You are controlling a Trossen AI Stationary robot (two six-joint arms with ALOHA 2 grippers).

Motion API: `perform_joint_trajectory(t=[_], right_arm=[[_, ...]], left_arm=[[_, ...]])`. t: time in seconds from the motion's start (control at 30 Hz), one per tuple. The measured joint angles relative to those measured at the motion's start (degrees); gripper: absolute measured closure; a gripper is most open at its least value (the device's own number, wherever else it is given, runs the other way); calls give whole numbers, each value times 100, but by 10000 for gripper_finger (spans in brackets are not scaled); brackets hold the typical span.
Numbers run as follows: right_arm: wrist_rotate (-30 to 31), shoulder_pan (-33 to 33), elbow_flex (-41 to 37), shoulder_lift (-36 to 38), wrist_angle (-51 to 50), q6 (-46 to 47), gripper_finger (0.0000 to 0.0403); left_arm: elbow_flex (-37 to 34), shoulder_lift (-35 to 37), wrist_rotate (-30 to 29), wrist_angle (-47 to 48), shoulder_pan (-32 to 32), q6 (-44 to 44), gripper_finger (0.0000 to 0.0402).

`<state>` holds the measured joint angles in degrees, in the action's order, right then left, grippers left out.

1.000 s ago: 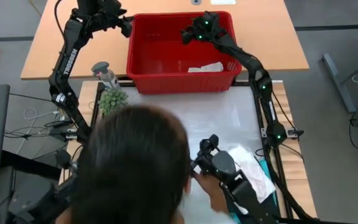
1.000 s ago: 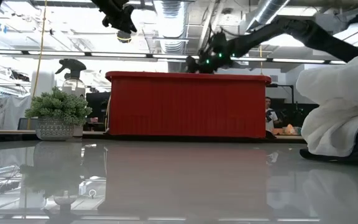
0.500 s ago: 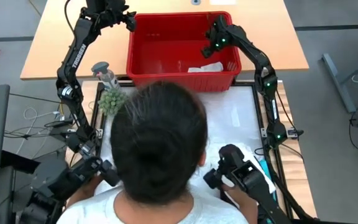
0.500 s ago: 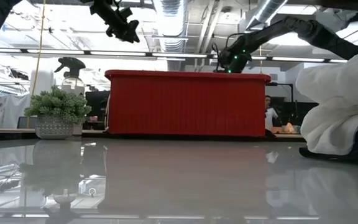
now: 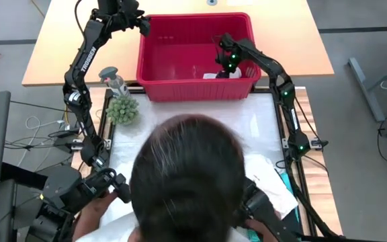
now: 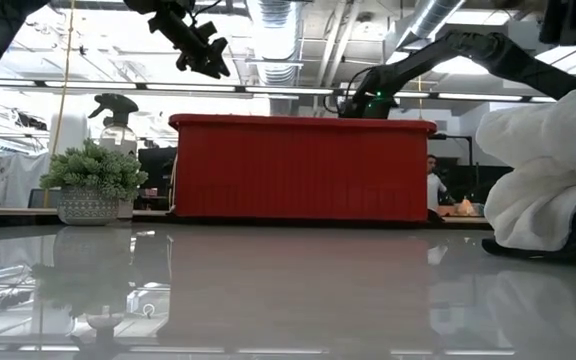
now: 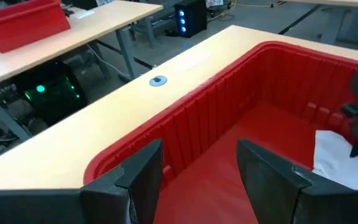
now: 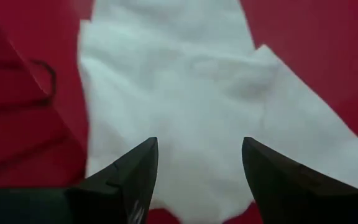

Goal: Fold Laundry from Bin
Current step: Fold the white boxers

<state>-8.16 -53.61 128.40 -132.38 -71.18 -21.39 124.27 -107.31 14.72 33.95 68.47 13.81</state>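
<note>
The red bin (image 5: 195, 50) stands at the table's far side. A small white cloth (image 8: 191, 93) lies flat on the bin's floor near the right wall, also in the high view (image 5: 213, 75). My right gripper (image 5: 224, 62) is inside the bin, pointing down, open, with its fingers just above the cloth (image 8: 197, 180). My left gripper (image 5: 142, 24) hovers open over the bin's far left corner (image 7: 201, 180). More white laundry (image 5: 274, 183) lies piled at the table's near right.
A person's head (image 5: 187, 178) leans over the near half of the table and hides it from above. A potted plant (image 5: 121, 107) and a spray bottle (image 5: 113, 79) stand left of the bin. The white pile (image 6: 548, 180) rises at the right.
My right gripper has tipped from nearly level to pointing down and has sunk into the bin, coming toward its near wall over the white cloth. My left gripper has sunk slightly at the bin's far left corner. The person's head has shifted over the table.
</note>
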Motion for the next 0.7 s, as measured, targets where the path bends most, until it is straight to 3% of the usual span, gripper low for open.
perform_joint_trajectory(t=[0.23, 0.33, 0.47, 0.63, 0.7], right_arm=[[961, 119, -522, -7, -39, -527, 152], [963, 109, -755, -10, -58, -547, 176], [981, 99, -1089, -8, -75, -611, 237], [1179, 65, -1133, -11, 38, -889, 369], [1282, 58, -1028, -12, 11, -925, 384]], left_arm=[[0, 0, 116, 1, -2, -76, 207], [0, 0, 116, -1, -2, -64, 207], [0, 0, 104, -31, -2, -53, 207], [0, 0, 57, -50, -2, 32, 207], [0, 0, -42, -52, -2, 114, 207]])
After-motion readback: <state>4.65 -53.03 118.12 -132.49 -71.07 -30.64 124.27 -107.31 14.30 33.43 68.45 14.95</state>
